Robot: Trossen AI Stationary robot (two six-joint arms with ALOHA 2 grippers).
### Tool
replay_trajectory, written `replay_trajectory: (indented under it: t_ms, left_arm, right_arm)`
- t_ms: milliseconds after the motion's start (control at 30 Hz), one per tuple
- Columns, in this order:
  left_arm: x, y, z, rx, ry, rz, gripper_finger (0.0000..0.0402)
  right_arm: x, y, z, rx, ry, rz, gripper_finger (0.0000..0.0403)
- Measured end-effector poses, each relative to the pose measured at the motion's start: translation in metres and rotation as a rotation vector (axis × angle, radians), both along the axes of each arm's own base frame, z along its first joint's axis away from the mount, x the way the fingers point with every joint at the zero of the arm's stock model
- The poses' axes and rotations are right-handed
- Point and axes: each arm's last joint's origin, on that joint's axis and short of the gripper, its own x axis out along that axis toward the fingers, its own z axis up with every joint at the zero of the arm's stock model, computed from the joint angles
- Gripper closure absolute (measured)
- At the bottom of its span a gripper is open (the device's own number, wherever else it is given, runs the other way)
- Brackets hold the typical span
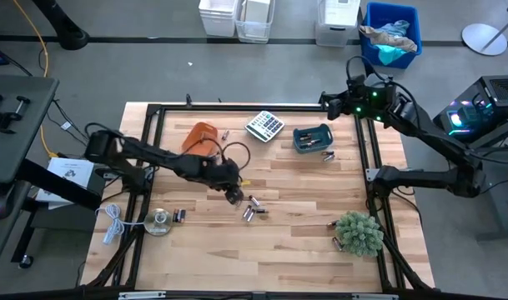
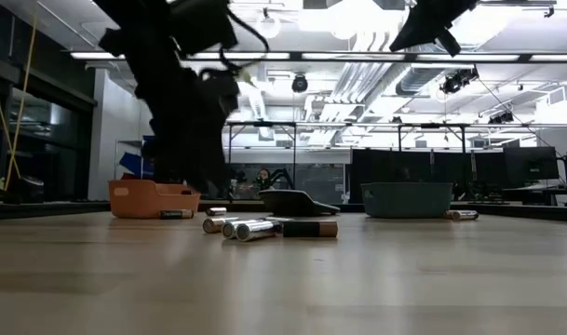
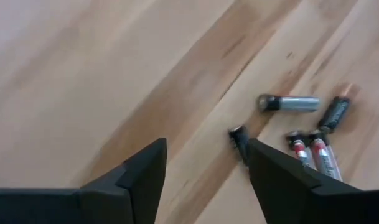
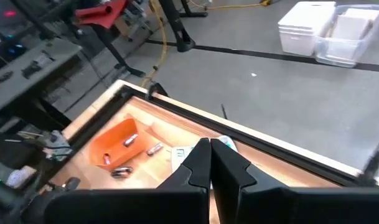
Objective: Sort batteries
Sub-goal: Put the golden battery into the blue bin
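Observation:
Several batteries [image 1: 254,207] lie in a small cluster on the wooden table, silvery, dark and reddish; they also show in the low view [image 2: 255,227] and the left wrist view [image 3: 313,134]. My left gripper [image 1: 234,197] [image 3: 205,168] is open, pointing down just left of the cluster. A short dark battery [image 3: 238,139] lies right beside one finger; whether it touches, I cannot tell. An orange bowl [image 1: 202,138] [image 4: 117,146] holds a couple of batteries. A teal bowl [image 1: 312,139] sits farther right. My right gripper [image 1: 329,102] [image 4: 209,163] is shut, raised over the table's far right edge.
A grey calculator [image 1: 264,125] lies between the bowls. Loose batteries lie by the teal bowl [image 1: 327,155], by a green plant [image 1: 359,233] at the near right, and beside a round clear disc [image 1: 158,222] at the near left. A white cable [image 1: 112,223] lies at the left edge.

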Motion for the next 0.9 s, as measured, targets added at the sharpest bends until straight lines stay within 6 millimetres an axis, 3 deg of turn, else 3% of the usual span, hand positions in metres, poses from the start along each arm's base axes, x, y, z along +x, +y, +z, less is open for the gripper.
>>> replay_trajectory:
  t_ms: [133,300,467,700,800,900]
  left_arm:
    - [0.022,-0.010,-0.004,-0.047,0.021,0.020,0.0205]
    - [0.034,-0.025,-0.012,-0.024,0.121,0.010,0.0209]
    - [0.034,-0.029,-0.031,-0.010,0.186,0.060,0.0209]
    - [0.037,-0.029,-0.039,-0.011,0.200,0.052,0.0214]
    - [0.034,-0.028,-0.039,0.013,0.223,0.033,0.0250]
    - [0.031,-0.027,-0.034,0.055,0.238,-0.056,0.0312]
  right_arm:
    - [0.003,-0.002,-0.004,0.017,0.029,0.001,0.0403]
    - [0.008,-0.006,-0.009,0.034,0.057,0.003,0.0403]
    - [0.010,-0.007,-0.012,0.044,0.070,0.004,0.0403]
    - [0.010,-0.008,-0.013,0.047,0.073,0.005,0.0403]
    - [0.010,-0.008,-0.013,0.048,0.074,0.005,0.0403]
    - [0.010,-0.008,-0.013,0.048,0.076,0.005,0.0403]
